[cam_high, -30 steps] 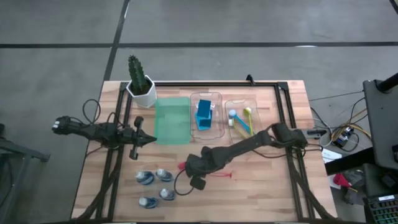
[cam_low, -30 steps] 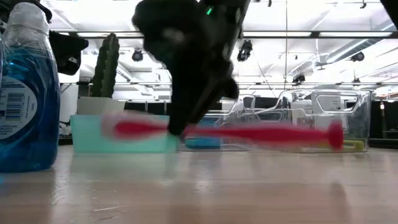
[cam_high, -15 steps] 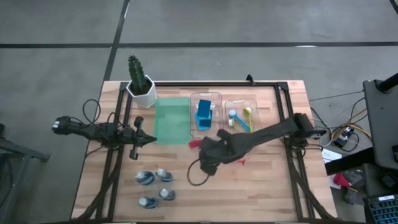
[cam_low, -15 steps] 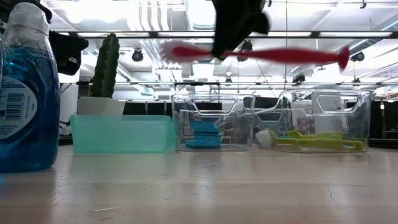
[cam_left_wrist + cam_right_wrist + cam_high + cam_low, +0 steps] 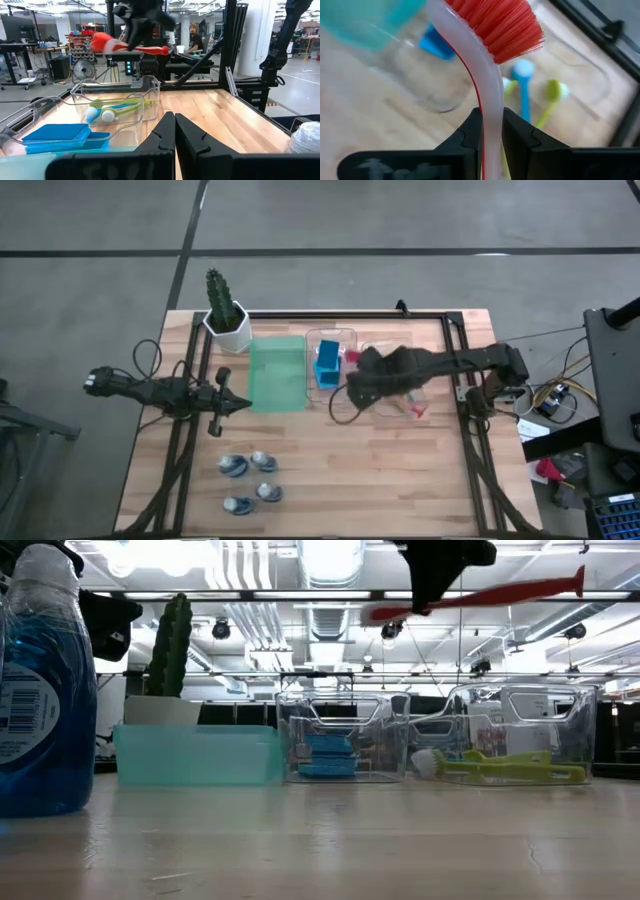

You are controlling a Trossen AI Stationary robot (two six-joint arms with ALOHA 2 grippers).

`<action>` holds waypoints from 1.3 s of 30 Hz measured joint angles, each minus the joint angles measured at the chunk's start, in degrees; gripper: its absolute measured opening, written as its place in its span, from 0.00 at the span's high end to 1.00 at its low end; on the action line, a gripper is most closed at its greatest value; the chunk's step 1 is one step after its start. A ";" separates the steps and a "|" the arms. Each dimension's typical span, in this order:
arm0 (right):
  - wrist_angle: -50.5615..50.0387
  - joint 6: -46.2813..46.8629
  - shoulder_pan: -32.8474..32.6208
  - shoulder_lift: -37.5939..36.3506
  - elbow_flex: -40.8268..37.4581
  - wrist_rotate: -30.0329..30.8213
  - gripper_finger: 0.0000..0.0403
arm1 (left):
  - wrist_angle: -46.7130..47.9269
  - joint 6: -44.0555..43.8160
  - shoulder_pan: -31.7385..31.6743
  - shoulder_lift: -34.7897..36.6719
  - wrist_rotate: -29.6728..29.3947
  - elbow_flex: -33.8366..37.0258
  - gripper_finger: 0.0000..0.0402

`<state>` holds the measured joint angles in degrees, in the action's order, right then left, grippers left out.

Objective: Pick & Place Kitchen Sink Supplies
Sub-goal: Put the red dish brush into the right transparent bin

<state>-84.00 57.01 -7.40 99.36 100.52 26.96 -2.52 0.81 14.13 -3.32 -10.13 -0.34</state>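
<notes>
My right gripper [image 5: 372, 377] is shut on the pink long-handled brush [image 5: 490, 593] and carries it in the air over the right clear tray [image 5: 392, 345]. The brush's red bristles [image 5: 496, 22] show in the right wrist view. Yellow-green and blue white-headed brushes [image 5: 500, 766] lie in that tray. Blue block sponges [image 5: 328, 366] sit in the middle clear tray. Several blue-white little bottles [image 5: 250, 480] lie on the table near its near left corner. My left gripper [image 5: 216, 402] waits shut at the table's left, beside the green tray [image 5: 275, 374]. My right gripper holds the pink brush by its pale neck [image 5: 490, 95], just behind the bristle head, pinched between the two fingers [image 5: 470, 131]. The fingers come from above and lie across the handle. The brush is lifted clear and nearly level, its handle end [image 5: 578, 580] a little higher.
A potted cactus [image 5: 226, 312] stands at the far left corner, behind the green tray. One big blue bottle [image 5: 42, 690] stands close to the low camera. A black frame [image 5: 455, 370] runs along the table's far and right sides. Bare wood lies near the near right.
My right gripper has risen with the pink brush from just above the table's near middle and swung toward the far right, over the right clear tray. The brush has gone from low over the wood to high in the air, and has turned about.
</notes>
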 joint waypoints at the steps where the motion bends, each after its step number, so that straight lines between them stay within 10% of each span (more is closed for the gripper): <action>1: -0.88 0.00 0.98 -0.03 -0.36 -0.02 0.88 | 0.00 0.00 -0.02 -0.01 0.00 0.00 0.99; 39: 20.10 -4.31 18.23 -9.43 -31.19 -3.47 0.90 | 0.00 0.01 -0.01 0.01 -0.01 0.00 0.99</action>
<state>-63.91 52.70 10.83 89.93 69.33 23.49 -2.52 0.82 14.12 -3.31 -10.14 -0.34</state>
